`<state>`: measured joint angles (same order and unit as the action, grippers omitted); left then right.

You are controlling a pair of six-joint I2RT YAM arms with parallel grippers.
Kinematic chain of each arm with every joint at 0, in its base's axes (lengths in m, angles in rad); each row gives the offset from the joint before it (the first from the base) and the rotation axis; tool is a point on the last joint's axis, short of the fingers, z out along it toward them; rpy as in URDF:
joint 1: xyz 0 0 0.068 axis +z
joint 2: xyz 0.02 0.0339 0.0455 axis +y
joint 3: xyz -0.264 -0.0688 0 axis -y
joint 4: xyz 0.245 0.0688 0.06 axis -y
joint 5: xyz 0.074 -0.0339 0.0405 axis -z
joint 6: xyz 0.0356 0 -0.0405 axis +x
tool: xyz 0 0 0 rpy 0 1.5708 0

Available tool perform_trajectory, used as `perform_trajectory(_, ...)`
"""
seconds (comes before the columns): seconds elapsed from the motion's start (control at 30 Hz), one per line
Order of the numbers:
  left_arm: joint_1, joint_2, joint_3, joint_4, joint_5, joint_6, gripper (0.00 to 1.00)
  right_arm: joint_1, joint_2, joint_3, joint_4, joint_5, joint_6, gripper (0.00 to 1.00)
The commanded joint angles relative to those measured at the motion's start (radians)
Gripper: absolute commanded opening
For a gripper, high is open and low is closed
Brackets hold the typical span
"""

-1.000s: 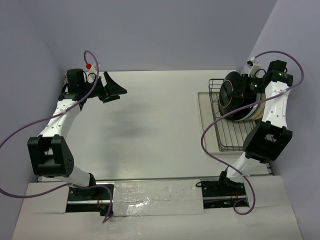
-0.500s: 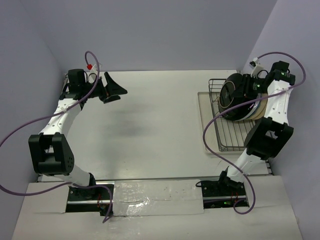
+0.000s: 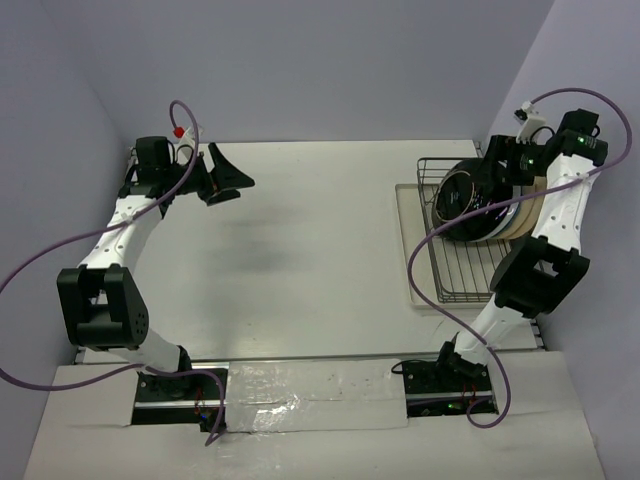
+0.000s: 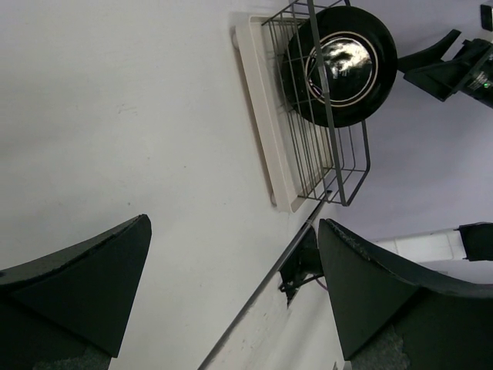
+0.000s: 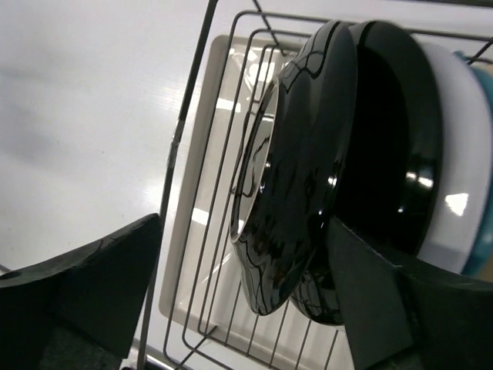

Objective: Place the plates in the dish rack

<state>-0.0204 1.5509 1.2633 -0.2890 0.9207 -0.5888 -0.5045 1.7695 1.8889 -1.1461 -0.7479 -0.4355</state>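
Observation:
Several plates stand on edge in the dish rack (image 3: 462, 272) at the right. The front plate (image 3: 463, 194) is glossy black with a thin pale ring and leans left against the wires. Up close it is the front plate (image 5: 299, 177), with a second black plate (image 5: 393, 131), a white plate (image 5: 456, 202) and a teal rim (image 5: 483, 239) behind it. My right gripper (image 3: 500, 163) is open at the stack's far upper edge; its fingers (image 5: 81, 289) stand wide, gripping nothing. My left gripper (image 3: 226, 176) hangs open and empty at the far left.
The rack's cream tray (image 3: 410, 240) lies against the right wall, with bare wire slots (image 3: 470, 280) toward the near end. From the left wrist view the rack (image 4: 312, 154) and front plate (image 4: 343, 62) show across the white table. A purple cable (image 3: 425, 265) loops beside the rack.
My right gripper went from shut on the front plate to wide open and drew back toward the far right. The plate stays leaning in the rack. The left arm has not moved.

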Motion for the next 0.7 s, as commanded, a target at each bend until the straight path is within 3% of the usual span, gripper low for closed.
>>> perform_trajectory(0.0, 0.002, -0.021, 0.059, -0.038, -0.028, 0.049, 0.99, 0.012, -0.07, 0.09, 0.023, 0.044, 0.014, 0.96)
perform_trajectory(0.2, 0.017, -0.07, 0.091, -0.163, -0.172, 0.202, 0.99, 0.136, -0.214, 0.092, 0.109, 0.205, 0.023, 1.0)
perform_trajectory(0.33, 0.071, -0.107, 0.096, -0.24, -0.229, 0.285, 0.99, 0.3, -0.298, 0.038, 0.193, 0.333, 0.066, 1.0)
perform_trajectory(0.47, 0.129, -0.146, 0.09, -0.286, -0.266, 0.331, 0.99, 0.505, -0.373, -0.072, 0.328, 0.399, 0.214, 1.0)
perform_trajectory(0.67, 0.139, -0.304, -0.008, -0.251, -0.456, 0.443, 0.99, 0.751, -0.435, -0.299, 0.523, 0.467, 0.383, 1.0)
